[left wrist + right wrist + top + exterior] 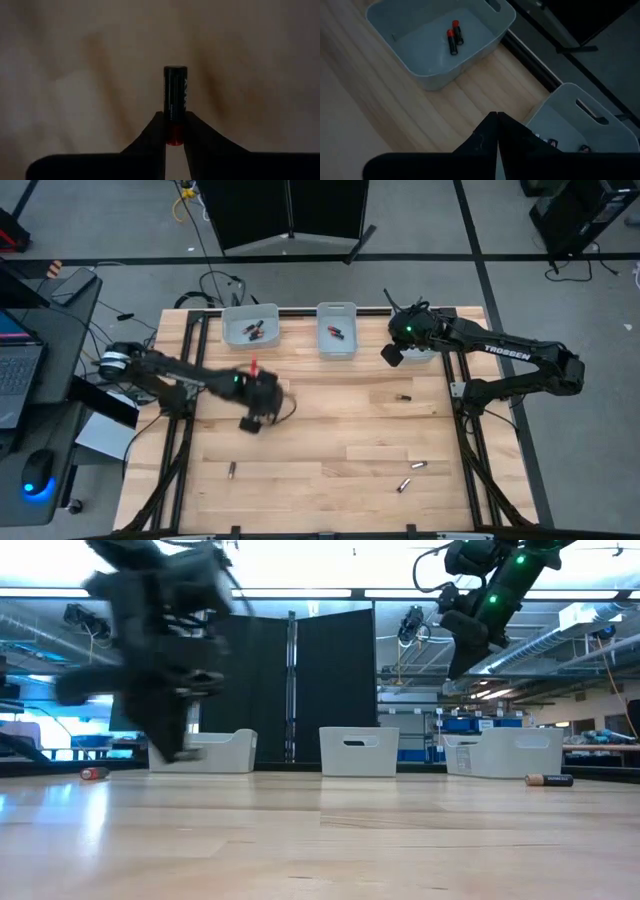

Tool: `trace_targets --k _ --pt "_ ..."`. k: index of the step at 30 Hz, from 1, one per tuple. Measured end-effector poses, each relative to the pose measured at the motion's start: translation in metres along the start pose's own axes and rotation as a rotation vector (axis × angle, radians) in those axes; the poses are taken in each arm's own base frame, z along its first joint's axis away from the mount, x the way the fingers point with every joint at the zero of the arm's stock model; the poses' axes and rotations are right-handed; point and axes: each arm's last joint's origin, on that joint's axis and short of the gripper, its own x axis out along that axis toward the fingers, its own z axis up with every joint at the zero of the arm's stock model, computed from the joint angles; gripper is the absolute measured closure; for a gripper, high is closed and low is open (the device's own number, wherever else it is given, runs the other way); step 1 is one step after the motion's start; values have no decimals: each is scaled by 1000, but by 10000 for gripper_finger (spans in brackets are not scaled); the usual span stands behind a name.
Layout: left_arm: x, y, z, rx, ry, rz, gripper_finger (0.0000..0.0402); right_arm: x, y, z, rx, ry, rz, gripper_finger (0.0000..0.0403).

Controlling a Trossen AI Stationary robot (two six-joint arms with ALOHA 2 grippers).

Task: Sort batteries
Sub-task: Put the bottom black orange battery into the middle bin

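My left gripper [252, 420] hangs over the table's left middle, shut on a black battery with a red end [175, 100]. My right gripper [392, 352] is shut with nothing in it, above the near left corner of the right bin [580, 125]. Loose batteries lie on their sides on the wood: one right of centre [403, 396], one near left [232, 470], two near right [417, 465]. A red battery [253, 367] lies to the left of the left bin [250, 330]. The middle bin [440, 45] holds two red-ended batteries [453, 39]. My left gripper pinches the battery's red end [174, 134] between its two fingertips [159, 125]. The battery lies along the fingers' line, and its black end [175, 70] sticks out well beyond them. The fingers slant steeply down and carry the battery clear of the wood.
Three translucent bins stand in a row along the table's far edge. The right one holds a few small batteries [552, 142]. The wooden top [330, 440] between the arms is bare apart from the loose batteries. A desk with a laptop [20, 370] stands left of the table.
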Motion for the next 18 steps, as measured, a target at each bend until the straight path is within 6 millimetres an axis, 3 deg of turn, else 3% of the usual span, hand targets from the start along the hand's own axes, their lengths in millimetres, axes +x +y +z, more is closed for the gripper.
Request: trace_targets --k 4,9,12,18 --pt "-12 44 10 -140 -68 48 355 0 1 0 -7 -5 3 382" --pt "-52 108 26 -300 -191 74 355 0 2 2 -5 -19 7 386" --pt "-70 144 37 -362 -161 76 355 0 2 2 -4 -24 8 385" --pt "-73 206 69 -334 -69 50 355 0 2 3 -4 -29 8 385"
